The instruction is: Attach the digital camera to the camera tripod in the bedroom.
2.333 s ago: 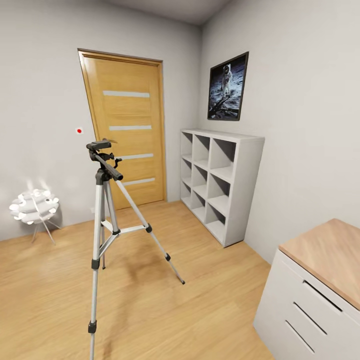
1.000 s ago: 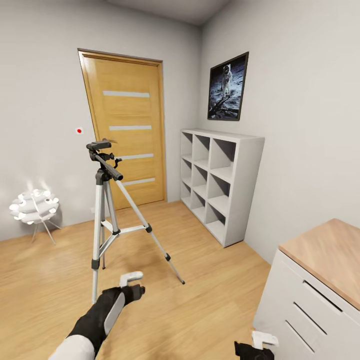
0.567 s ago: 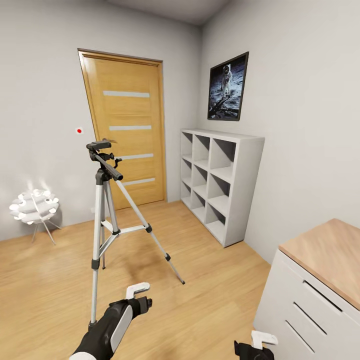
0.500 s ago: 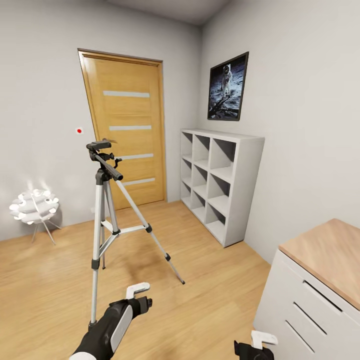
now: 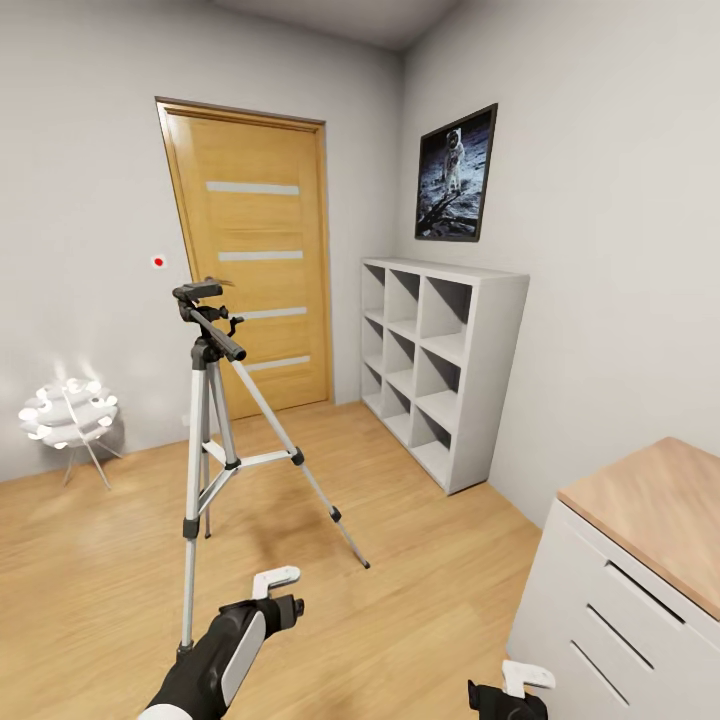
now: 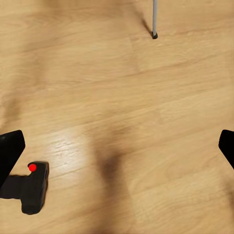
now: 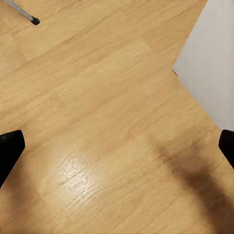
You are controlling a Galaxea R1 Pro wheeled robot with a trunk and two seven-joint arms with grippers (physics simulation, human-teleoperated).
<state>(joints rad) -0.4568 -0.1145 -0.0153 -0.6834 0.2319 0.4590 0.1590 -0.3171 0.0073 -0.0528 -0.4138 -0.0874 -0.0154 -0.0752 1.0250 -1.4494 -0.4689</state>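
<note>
Wooden door [image 5: 255,265], white cube shelf [image 5: 440,370], astronaut poster [image 5: 456,174], globe lamp [image 5: 68,413].

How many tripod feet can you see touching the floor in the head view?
2. One foot sits at the end of the leg angled toward the shelf; another is behind the tripod. The near leg's foot is out of frame, below the bottom edge.
</note>
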